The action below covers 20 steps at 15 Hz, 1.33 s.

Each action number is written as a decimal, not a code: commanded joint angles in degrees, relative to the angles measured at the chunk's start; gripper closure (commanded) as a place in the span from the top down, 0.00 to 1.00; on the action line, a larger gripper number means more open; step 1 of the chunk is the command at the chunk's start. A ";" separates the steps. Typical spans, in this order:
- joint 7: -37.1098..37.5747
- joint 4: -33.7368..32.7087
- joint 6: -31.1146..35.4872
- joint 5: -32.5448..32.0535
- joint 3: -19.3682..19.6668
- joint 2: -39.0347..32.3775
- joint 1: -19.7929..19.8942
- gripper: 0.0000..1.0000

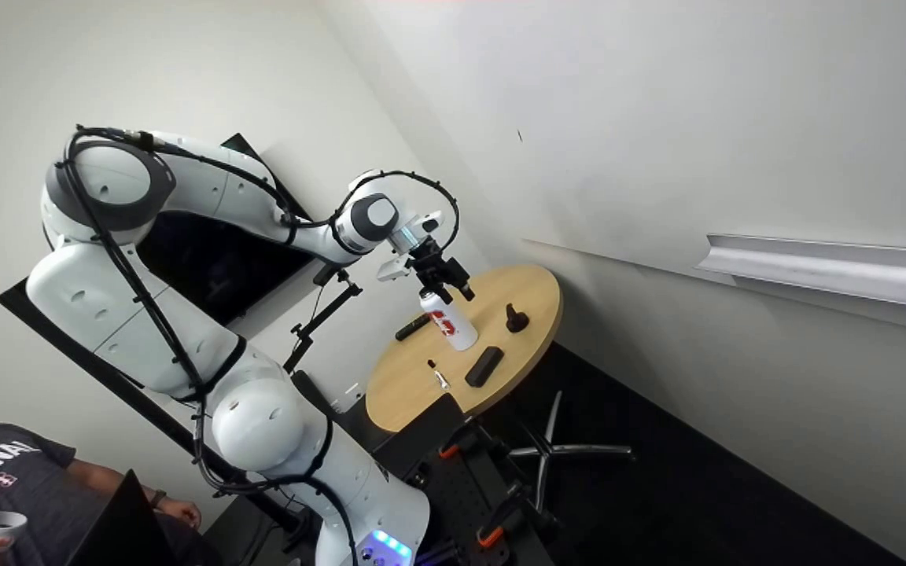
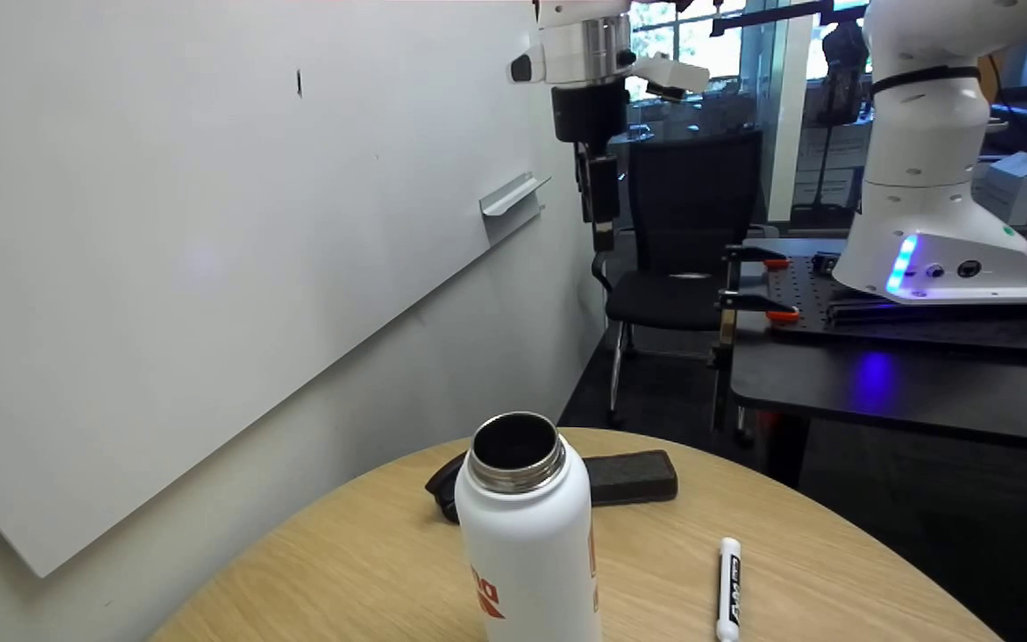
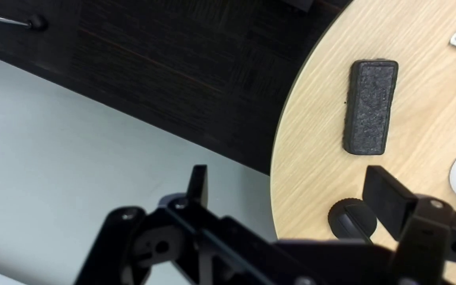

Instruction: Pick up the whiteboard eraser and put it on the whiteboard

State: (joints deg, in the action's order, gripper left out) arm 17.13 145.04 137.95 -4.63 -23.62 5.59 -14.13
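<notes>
The whiteboard eraser (image 1: 484, 366), a black block, lies flat on the round wooden table. It also shows in an exterior view (image 2: 634, 479), partly hidden by the bottle, and fully in the wrist view (image 3: 371, 107). The whiteboard (image 1: 657, 118) is the large white board on the wall, also seen in an exterior view (image 2: 210, 223). My gripper (image 1: 458, 295) is open and empty, pointing down above the table. It also shows in an exterior view (image 2: 598, 234). In the wrist view my gripper (image 3: 286, 168) has its fingers wide apart, with the eraser ahead and apart from them.
On the table (image 1: 398, 393) stand a white bottle (image 1: 451, 324) and a black lid (image 1: 517, 320). A white marker (image 2: 728, 588) and a black cylinder (image 1: 412, 327) also lie there. The whiteboard's rail (image 1: 830, 267) sticks out. A person (image 1: 20, 487) sits beyond the arm's base.
</notes>
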 commanded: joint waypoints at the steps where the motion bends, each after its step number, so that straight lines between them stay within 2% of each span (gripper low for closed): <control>1: 2.86 1.02 5.54 -3.44 0.90 -3.49 -1.12 1.00; 5: 8.04 3.54 22.68 -11.23 2.16 -12.06 -1.67 1.00; 6: 10.38 3.94 27.02 -15.14 1.53 -14.52 -0.55 1.00; 8: 15.60 3.37 32.63 -22.34 4.51 -19.09 -2.48 1.00; 10: 20.87 1.70 34.50 -27.63 8.29 -22.67 -6.01 1.00; 13: 25.97 -2.70 34.05 -30.14 12.05 -29.30 -11.37 1.00; 16: 24.08 -6.73 32.62 -26.60 8.93 -35.73 -11.50 1.00; 20: 23.36 -10.78 31.09 -25.45 6.96 -41.38 -11.43 1.00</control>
State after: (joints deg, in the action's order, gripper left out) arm 41.25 137.89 171.17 -31.37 -15.38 -32.10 -25.95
